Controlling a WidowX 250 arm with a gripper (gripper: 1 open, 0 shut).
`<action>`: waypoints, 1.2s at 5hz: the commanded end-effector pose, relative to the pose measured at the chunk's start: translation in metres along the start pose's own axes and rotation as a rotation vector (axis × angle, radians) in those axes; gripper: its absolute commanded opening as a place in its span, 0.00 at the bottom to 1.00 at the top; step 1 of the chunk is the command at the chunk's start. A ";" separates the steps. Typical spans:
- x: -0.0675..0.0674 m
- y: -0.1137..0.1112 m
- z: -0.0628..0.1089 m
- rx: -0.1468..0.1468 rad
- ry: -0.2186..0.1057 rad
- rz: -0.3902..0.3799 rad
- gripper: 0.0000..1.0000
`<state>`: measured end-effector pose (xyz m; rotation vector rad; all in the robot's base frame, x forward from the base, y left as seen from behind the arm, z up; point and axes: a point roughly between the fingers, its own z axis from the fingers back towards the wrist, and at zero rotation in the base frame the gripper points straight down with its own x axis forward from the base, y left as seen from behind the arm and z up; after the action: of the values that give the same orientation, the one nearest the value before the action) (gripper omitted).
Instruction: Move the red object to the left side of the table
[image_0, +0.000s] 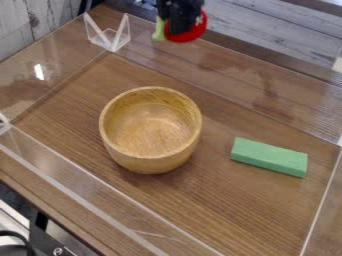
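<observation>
Gripper: the black gripper (179, 22) hung at the top edge of the view, above the far side of the table; only its lower part showed, blurred, the rest cut off by the frame.
Claw state: the fingers were clamped together on the red toy fruit, which stuck out below and to the right of them.
Red toy fruit: the red toy fruit (189, 30) was held up in the air, clear of the tabletop, above the far edge and about midway across the view; a small patch of yellow-green showed at its left side, against the gripper.
Table: the dark brown wood-grain table (254, 105) was edged by low clear acrylic walls.
Wooden bowl: a round wooden bowl (151, 128) stood upright near the middle of the table, somewhat to the left, well apart from the held fruit and nearer to the viewer than it.
Green block: a flat green rectangular block (269, 157) lay on the right part of the table, to the right of the bowl and not touching it.
Clear stand: a small clear acrylic piece (107, 32), V-shaped, stood at the far left corner, to the left of the gripper.
</observation>
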<state>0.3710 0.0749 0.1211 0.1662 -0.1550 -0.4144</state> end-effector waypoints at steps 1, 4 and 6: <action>0.003 -0.006 0.009 0.028 -0.033 -0.009 0.00; -0.004 0.001 0.012 0.035 -0.042 -0.017 0.00; -0.005 0.033 0.033 0.036 -0.058 -0.053 0.00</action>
<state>0.3685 0.1002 0.1346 0.1606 -0.1484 -0.4730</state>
